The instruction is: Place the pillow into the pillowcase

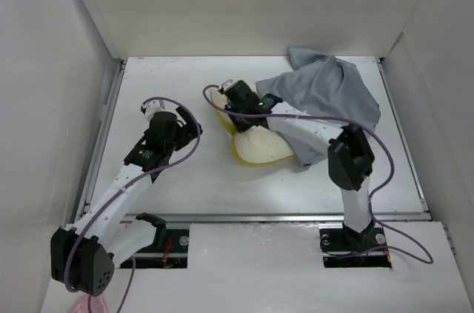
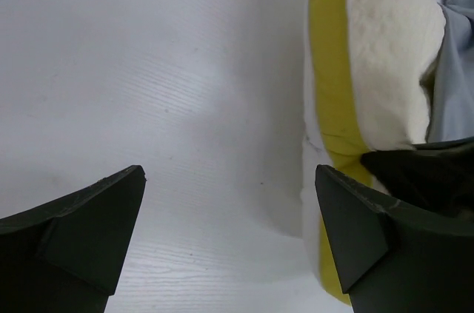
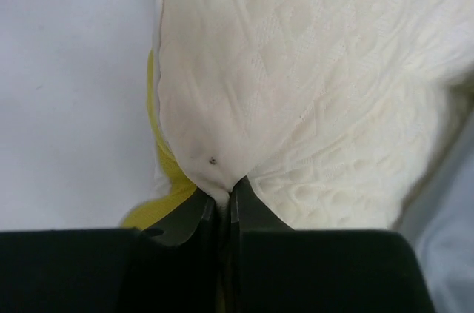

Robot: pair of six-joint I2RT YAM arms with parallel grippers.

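Note:
The cream-white pillow (image 1: 259, 146) with its yellow edge lies in the middle of the table, and its right part goes under the grey pillowcase (image 1: 326, 87). My right gripper (image 1: 231, 102) is at the middle of the pillow's left edge. In the right wrist view the right gripper (image 3: 222, 198) is shut on a pinch of the pillow (image 3: 318, 83) fabric midway along the left edge. My left gripper (image 1: 192, 129) hovers to the left of the pillow. Seen from the left wrist, this gripper (image 2: 229, 231) is open over bare table, with the pillow (image 2: 385, 69) beside its right finger.
The pillowcase (image 3: 448, 231) is bunched toward the back right corner of the table (image 1: 170, 180). White walls close in the table on the left, back and right. The right arm's elbow (image 1: 349, 157) stands to the right of the pillow.

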